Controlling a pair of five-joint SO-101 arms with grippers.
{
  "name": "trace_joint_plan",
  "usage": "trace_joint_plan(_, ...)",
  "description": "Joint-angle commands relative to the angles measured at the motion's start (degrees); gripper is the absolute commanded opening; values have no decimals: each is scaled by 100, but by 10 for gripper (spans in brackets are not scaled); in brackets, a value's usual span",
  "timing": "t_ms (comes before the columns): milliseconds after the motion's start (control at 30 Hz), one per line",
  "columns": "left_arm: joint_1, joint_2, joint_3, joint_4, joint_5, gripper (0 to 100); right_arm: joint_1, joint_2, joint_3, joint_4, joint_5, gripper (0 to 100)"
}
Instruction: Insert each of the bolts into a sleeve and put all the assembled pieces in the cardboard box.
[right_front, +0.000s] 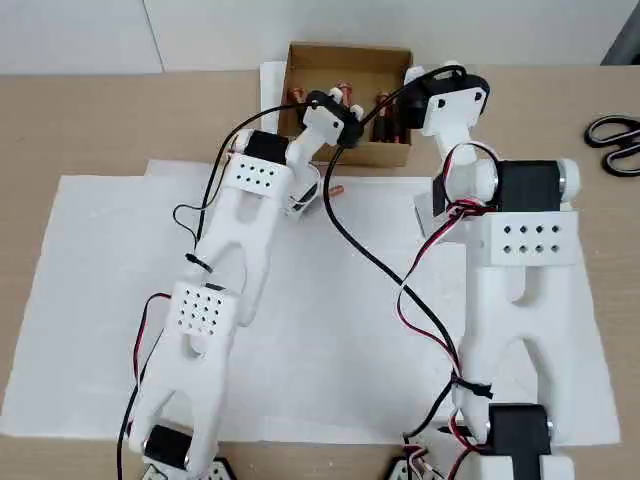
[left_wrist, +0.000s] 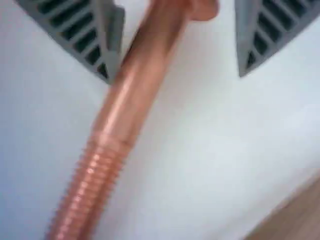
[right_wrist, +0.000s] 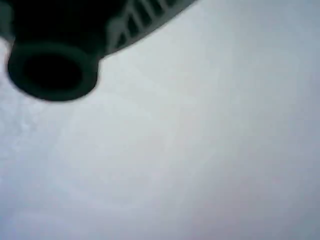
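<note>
Bolt (left_wrist: 135, 100), one, between parted fingers (left_wrist: 85, 35) of left hand (left_wrist: 175, 72); sleeve (right_wrist: 52, 72), one.

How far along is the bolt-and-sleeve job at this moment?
Done: several copper-and-black pieces that look assembled lie in the box. In hand: a copper bolt sits between the left hand's open fingers over the paper, and the right hand holds a black sleeve; they are not yet joined. Left: insert this bolt, then box the piece.
</note>
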Motion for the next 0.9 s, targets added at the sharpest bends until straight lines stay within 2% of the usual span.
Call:
trace_joint_plan(0,53,-88,-154,88,-44,71,48,-251,-18,-4,18,4)
trace_joint_plan(67,53,-97,-163,88,-44,6,48,-251,-18,-4,18,4)
trace_joint_plan(333,158,-105,-198,360,-35,6,48,-251,-18,-4,18,4)
trace_joint_plan(500,325,-378,-1103,1055,-26,6,48,-251,-18,-13,18,4)
trace_joint_plan(600,352,-607,-1402,1108,-132,6,48,-251,-18,-13,18,4)
trace_joint_plan(767,316,-1231,-1095,1108,-1521,5,84,-251,-18,-13,53,4)
trace_joint_plan(867,105,-1547,-549,1108,-2637,5,242,-251,-26,-48,53,4)
